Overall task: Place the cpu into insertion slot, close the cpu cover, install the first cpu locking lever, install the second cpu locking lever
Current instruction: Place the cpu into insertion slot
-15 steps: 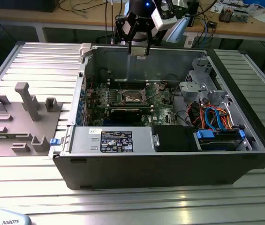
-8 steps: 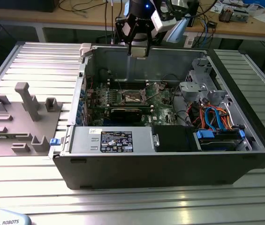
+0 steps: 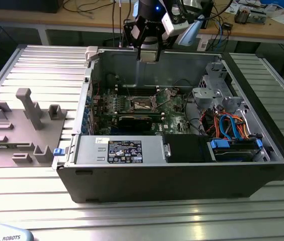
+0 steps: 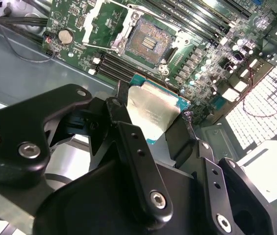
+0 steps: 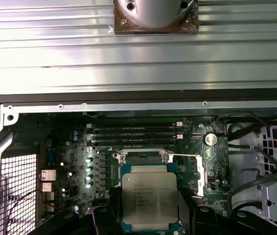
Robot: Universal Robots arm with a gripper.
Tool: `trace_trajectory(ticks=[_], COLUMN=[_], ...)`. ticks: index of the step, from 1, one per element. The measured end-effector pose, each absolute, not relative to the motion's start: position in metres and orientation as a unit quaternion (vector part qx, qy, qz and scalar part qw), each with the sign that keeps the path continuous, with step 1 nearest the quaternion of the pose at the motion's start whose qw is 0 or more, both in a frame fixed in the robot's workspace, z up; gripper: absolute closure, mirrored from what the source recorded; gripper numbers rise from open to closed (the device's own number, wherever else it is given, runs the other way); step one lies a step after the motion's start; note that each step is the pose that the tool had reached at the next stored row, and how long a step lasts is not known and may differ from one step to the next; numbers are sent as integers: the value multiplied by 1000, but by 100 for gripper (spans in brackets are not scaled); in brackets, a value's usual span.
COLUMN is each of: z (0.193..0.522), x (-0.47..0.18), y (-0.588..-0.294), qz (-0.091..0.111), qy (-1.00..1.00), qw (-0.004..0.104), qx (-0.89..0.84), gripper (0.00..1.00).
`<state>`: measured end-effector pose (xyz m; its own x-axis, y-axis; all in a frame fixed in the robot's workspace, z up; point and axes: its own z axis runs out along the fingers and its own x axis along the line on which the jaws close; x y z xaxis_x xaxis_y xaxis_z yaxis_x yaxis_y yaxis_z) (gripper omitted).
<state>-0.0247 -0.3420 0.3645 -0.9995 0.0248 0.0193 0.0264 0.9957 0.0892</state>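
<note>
So far | we logged the gripper (image 3: 148, 53) clamped on the cpu (image 4: 153, 115), held well above the motherboard (image 4: 91, 22) | insertion slot (image 4: 150, 44) lay bare, nothing seated | we judged every step not yet done.

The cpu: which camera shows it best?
The first wrist view: the cpu faces the camera squarely, metal top plain, held by the gripper. The second wrist view shows it slanted, partly hidden by fingers. The exterior view: too small to tell.
</note>
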Motion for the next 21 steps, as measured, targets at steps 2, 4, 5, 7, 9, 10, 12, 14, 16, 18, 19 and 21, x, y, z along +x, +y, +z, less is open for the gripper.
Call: trace_trajectory(ticks=[2, 4, 5, 7, 9, 10, 12, 14, 16, 18, 19, 21], z=[364, 363, 363, 363, 362, 362, 361, 360, 359, 359, 359, 358], x=[-25, -25, -25, -25, -25, -25, -25, -25, -25, -25, -25, -25], y=[-342, -342, -342, -342, -342, -342, -342, -342, -342, -342, -342, -342], qz=[-45, -45, -45, -45, -45, -45, -45, -45, -45, -45, -45, -45], qy=[-999, -999, -999, -999, -999, -999, -999, -999, -999, -999, -999, -999], qw=[9, 9, 9, 9, 9, 9, 9, 9, 9, 9, 9, 9], qx=[-13, -13, -13, -13, -13, -13, -13, -13, -13, -13, -13, -13], gripper=[46, 46, 46, 46, 46, 46, 46, 46, 46, 46, 46, 46])
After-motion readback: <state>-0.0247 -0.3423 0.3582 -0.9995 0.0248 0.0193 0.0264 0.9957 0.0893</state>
